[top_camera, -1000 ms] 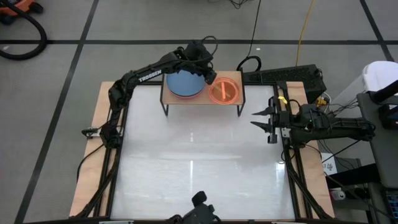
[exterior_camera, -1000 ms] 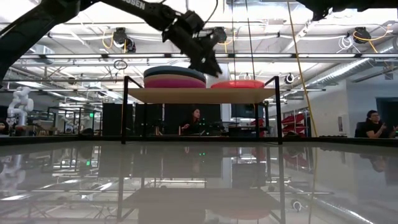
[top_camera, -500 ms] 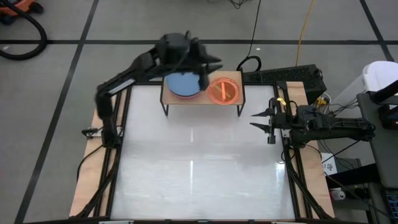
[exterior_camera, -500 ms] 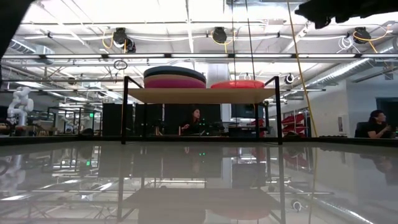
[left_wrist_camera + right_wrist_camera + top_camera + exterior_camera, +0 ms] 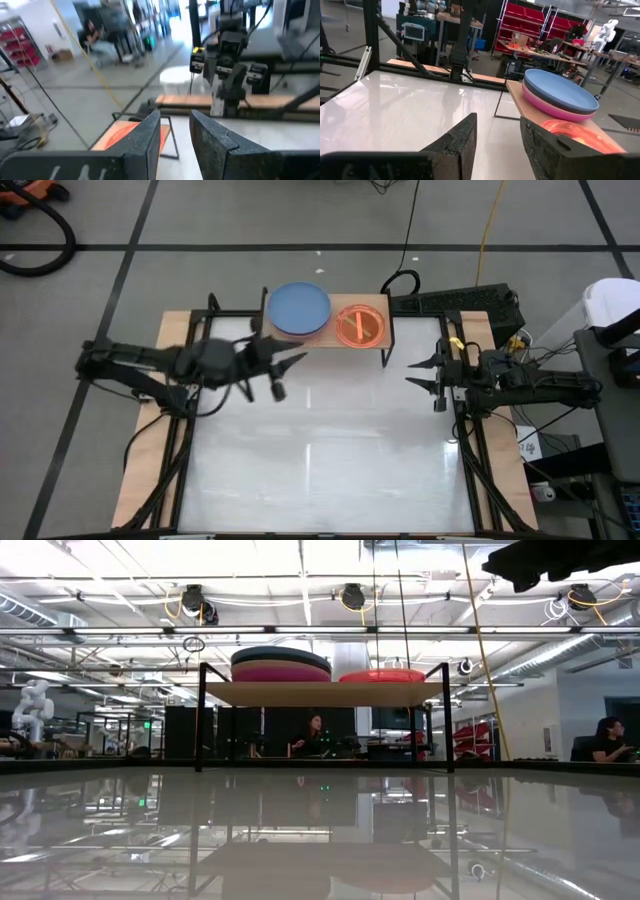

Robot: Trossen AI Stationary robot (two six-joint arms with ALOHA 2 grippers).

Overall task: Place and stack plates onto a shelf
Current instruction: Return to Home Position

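Logging left gripper (image 5: 290, 373) hanging over the table's (image 5: 320, 480) left half, jaws spread, gripping nothing; right gripper (image 5: 418, 374) at the right edge, likewise spread, empty. Logging shelf (image 5: 384, 302) standing at the far edge, bearing blue plate (image 5: 299, 309) on magenta plate (image 5: 281, 673) leftward, orange plate (image 5: 360, 326) rightward.

the left arm stretches out level from the left edge of the surface (image 5: 320, 480), and the left end effector (image 5: 287, 374) hangs over its far left part, blurred, fingers (image 5: 150, 140) apart and empty. the right arm sits folded at the right edge; the right end effector (image 5: 414, 372) points inward, fingers spread, empty.
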